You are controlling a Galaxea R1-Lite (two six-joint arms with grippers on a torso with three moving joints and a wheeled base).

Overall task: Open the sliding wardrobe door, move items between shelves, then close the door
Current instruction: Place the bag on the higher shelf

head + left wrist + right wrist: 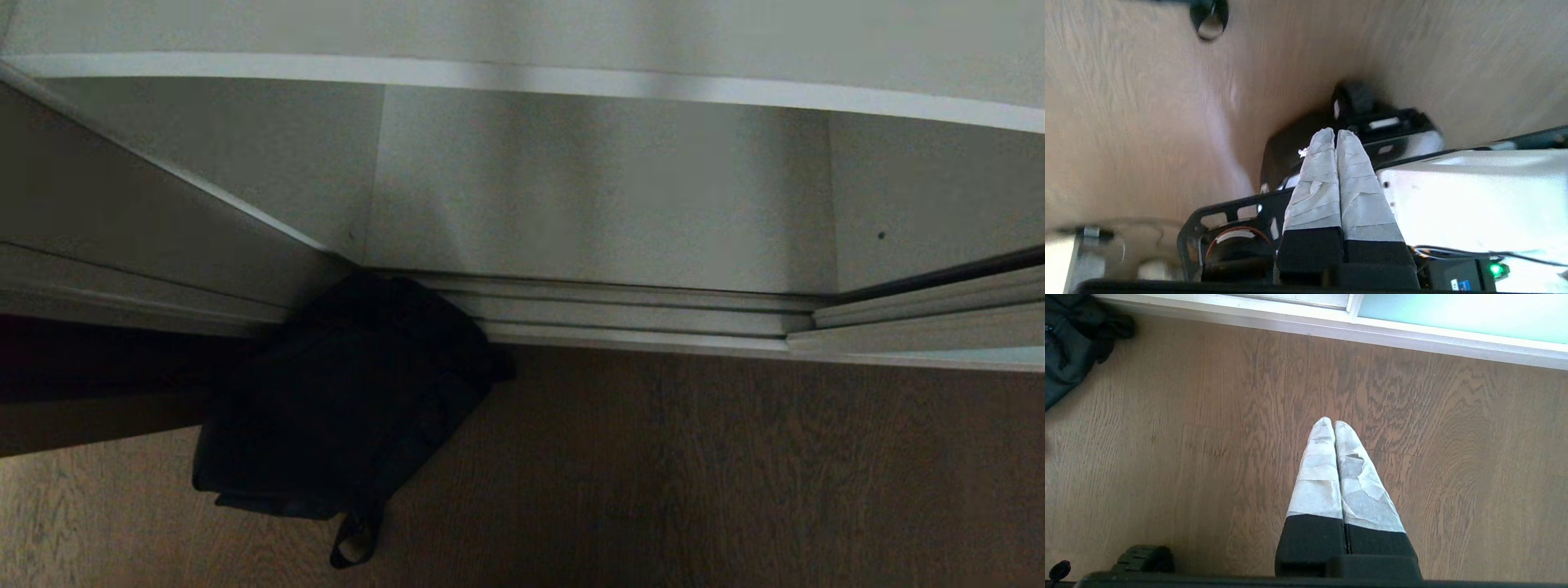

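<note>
Black fabric bag point(343, 400) lies slumped on wood-grain floor point(694, 474) against ribbed metal track point(637, 318). Both taped end effectors, left point(1335, 132) and right point(1329, 422), are pressed together, empty.

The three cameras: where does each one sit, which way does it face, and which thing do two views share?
Head view: from the robot's head, down at the white shelf, floor track and black bag; neither arm shows.
Left wrist view: behind the shut left gripper, facing the robot's base and wooden floor.
Right wrist view: behind the shut right gripper, facing floor and sliding door.
Head and right wrist views share the bag.
</note>
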